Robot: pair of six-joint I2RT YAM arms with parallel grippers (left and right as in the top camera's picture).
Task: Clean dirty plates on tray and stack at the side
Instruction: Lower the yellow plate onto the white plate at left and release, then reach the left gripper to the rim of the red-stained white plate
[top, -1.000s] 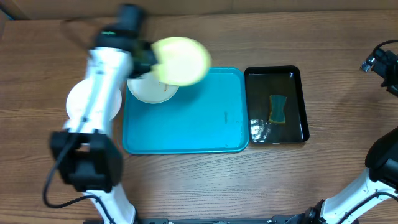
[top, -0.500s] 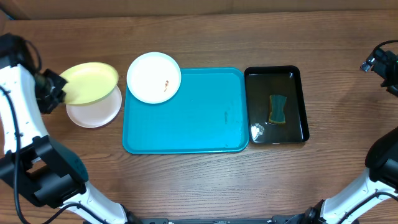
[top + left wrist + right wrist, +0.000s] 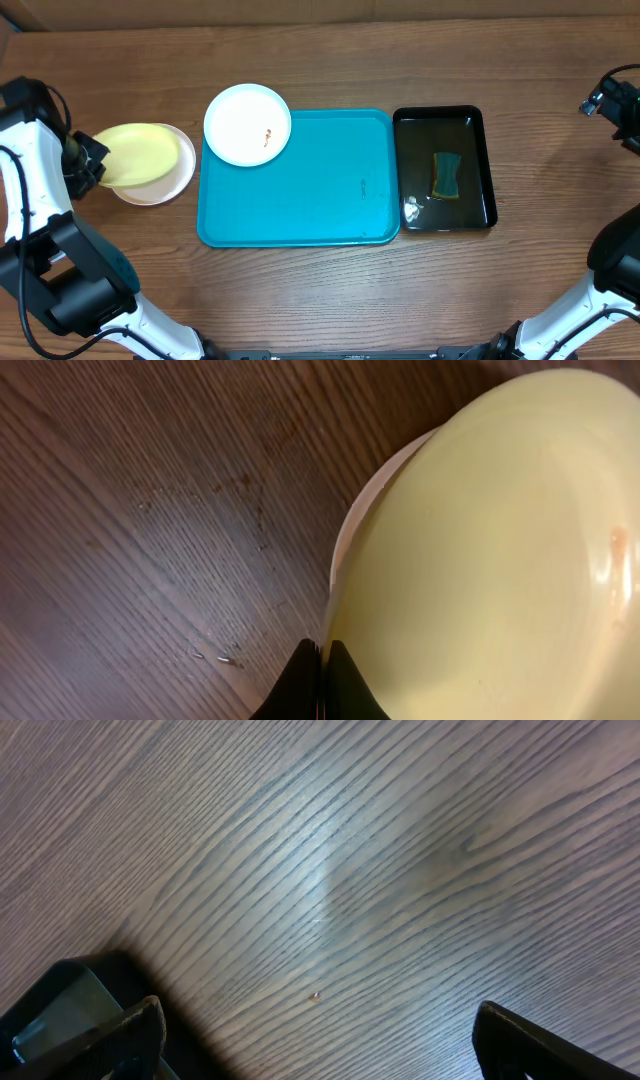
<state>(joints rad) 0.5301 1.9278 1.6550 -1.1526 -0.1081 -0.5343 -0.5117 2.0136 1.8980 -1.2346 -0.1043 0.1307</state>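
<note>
Since half a second ago, the yellow-green plate (image 3: pixel 140 153) has sunk lower and lies nearly flat. The left claw (image 3: pixel 320 650) is clamped shut on its near rim, we judge to set it on the side stack. Directly under it is a white plate (image 3: pixel 165 188). Farther out, a second white plate (image 3: pixel 248 123), smeared, sits on the tray (image 3: pixel 320 200) corner nearest the claw. Count: three plates, two trays. The right claw (image 3: pixel 318 1038), far off, gapes empty.

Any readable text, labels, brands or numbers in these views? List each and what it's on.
No readable text in any view.
turquoise tray: a small dark mark near its right side, too small to tell whether it is text.
yellow-green plate, smeared white plate, black tray, sponge: no print visible.
</note>
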